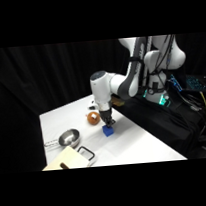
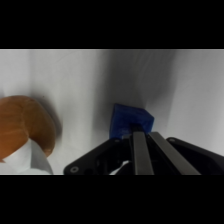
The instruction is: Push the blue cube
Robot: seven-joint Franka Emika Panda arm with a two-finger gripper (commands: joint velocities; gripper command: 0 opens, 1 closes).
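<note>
The blue cube [image 1: 109, 132] rests on the white table [image 1: 144, 143], a little right of the orange-brown ball [image 1: 93, 118]. My gripper [image 1: 109, 122] comes down from above, its tip right at the cube's top far edge. In the wrist view the cube [image 2: 129, 119] lies just beyond the gripper [image 2: 144, 133]. The two fingers are pressed together, shut on nothing, and their tips meet the cube's near side. The ball [image 2: 25, 122] fills the left of that view.
A round metal bowl [image 1: 68, 138] stands toward the front left, with its own long metal handle. A beige block [image 1: 70, 158] with a black handle [image 1: 86, 152] lies at the front edge. Black equipment [image 1: 182, 120] borders the table's right side.
</note>
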